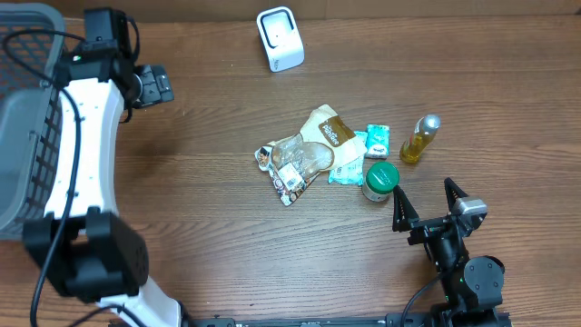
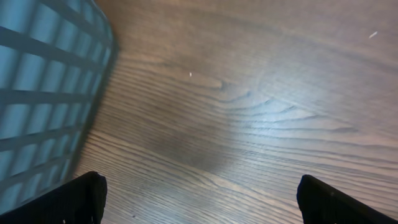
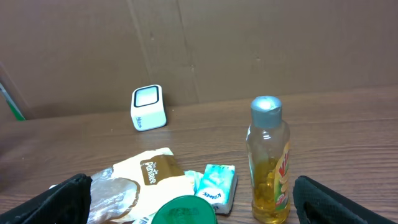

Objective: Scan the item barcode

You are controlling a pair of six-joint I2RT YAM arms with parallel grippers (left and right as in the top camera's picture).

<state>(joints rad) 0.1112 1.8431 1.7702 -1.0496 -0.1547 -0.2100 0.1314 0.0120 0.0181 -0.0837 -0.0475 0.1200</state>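
My left end effector [image 1: 156, 86] and right end effector [image 1: 425, 202] are both wide open, empty. Worry: reaching into that tight pile [image 1: 313, 150], I tip the bottle [image 1: 419, 138].

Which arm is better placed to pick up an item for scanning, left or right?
Right. The right gripper, open, faces the green-lidded jar, the bottle and the snack bags, all close in front of it. The left gripper, also open, hangs by the basket, far from every item.
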